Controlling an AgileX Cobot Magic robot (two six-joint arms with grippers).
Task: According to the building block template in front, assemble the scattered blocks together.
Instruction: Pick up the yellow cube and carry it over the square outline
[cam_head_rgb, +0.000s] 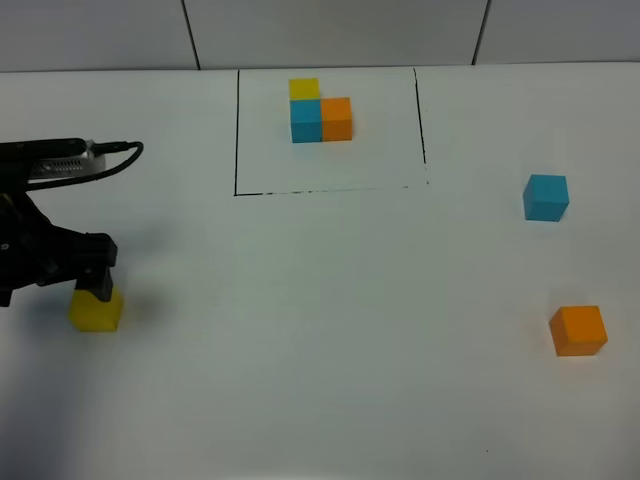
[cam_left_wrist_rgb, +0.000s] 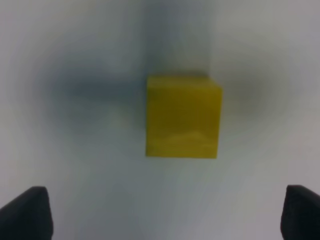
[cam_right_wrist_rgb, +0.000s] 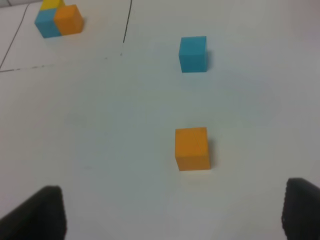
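Observation:
The building block template (cam_head_rgb: 320, 112) is an L of yellow, blue and orange cubes inside a black drawn rectangle at the far middle; it also shows in the right wrist view (cam_right_wrist_rgb: 57, 20). The scattered blocks lie apart. The yellow cube (cam_head_rgb: 97, 310) sits at the left, and my left gripper (cam_head_rgb: 88, 287) hovers right over it. In the left wrist view the yellow cube (cam_left_wrist_rgb: 183, 116) lies ahead of my left gripper (cam_left_wrist_rgb: 165, 215), whose jaws are wide open and not touching it. The blue cube (cam_head_rgb: 546, 197) (cam_right_wrist_rgb: 193, 53) and orange cube (cam_head_rgb: 578, 331) (cam_right_wrist_rgb: 192, 148) lie at the right. My right gripper (cam_right_wrist_rgb: 172, 210) is open, short of the orange cube.
The white table (cam_head_rgb: 330, 330) carries only the cubes and the drawn outline (cam_head_rgb: 237, 130). The left arm and its cable (cam_head_rgb: 60, 160) reach in from the left edge. The right arm is outside the exterior view.

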